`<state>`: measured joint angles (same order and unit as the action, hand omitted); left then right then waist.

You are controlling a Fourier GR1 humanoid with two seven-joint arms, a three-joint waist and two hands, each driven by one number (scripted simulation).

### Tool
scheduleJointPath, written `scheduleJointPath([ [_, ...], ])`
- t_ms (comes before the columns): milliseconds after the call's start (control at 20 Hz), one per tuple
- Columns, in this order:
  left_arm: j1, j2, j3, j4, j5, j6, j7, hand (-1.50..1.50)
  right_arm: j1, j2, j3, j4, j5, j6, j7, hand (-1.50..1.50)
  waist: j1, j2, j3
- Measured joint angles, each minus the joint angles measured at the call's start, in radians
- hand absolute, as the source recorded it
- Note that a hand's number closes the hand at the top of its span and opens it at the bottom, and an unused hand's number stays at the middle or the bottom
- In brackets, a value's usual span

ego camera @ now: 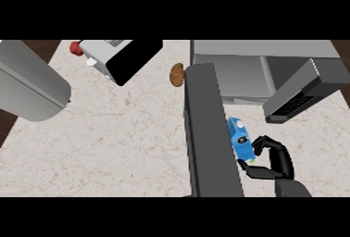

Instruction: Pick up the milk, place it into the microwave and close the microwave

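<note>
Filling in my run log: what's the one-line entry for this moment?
right hand: shut on milk | microwave door: open | milk: outside microwave, beside door | left hand: not in view

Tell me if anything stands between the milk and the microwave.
Nothing visible does. The right hand holds the milk just right of the open door, and only bare counter lies between it and the microwave.

Open microwave door [209, 139] just L of robot hand [275, 161]; counter [322, 143] free R.

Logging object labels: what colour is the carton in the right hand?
The small milk carton is bright blue; head view.
</note>
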<state>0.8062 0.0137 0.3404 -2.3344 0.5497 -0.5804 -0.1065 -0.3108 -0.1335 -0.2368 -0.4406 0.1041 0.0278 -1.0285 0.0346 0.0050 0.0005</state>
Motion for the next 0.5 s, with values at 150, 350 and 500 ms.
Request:
scheduleJointPath([
  [150,-0.009,0.013,-0.003,0.002,0.007,0.005,0.007,-1.5,-0.062,-0.004,0.003,0.043,0.002,0.026,0.001,1.5,0.0,0.001,0.002],
  [350,-0.004,0.014,0.0,0.002,0.018,0.006,0.007,-1.5,-0.105,-0.006,0.009,0.089,0.012,0.045,-0.011,1.5,0.002,0.002,0.003],
  [500,-0.009,0.01,0.001,0.005,0.021,0.0,0.006,-1.5,-0.167,-0.015,0.007,0.117,0.02,0.043,-0.004,1.5,0.002,0.002,0.003],
])
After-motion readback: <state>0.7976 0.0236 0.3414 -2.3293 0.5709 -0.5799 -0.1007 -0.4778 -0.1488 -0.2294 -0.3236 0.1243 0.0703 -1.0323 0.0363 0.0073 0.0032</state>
